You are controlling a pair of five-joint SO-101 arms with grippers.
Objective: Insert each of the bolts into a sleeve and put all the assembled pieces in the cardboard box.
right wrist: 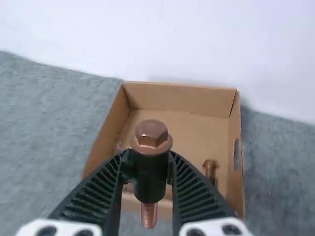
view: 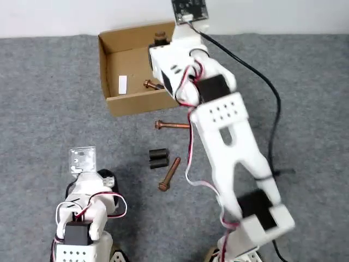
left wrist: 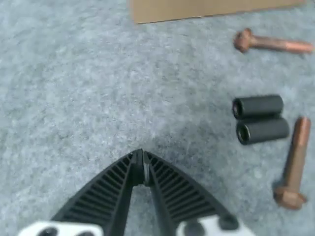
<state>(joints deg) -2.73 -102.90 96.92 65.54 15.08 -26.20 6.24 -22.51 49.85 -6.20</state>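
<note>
Nothing legible anywhere I look: no txt, nos. or signs I can read. Only candidate is a small white label [view: 122, 84] inside the cardboard box [view: 136, 102], and whatever's printed on it is too small to make out.

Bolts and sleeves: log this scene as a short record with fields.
right hand: shut on sleeved bolt, held over box
in box: one bolt, sleeve cannot tell
loose bolts: two, outside box
loose sleeves: two, side by side, touching
left hand: shut, empty
</note>
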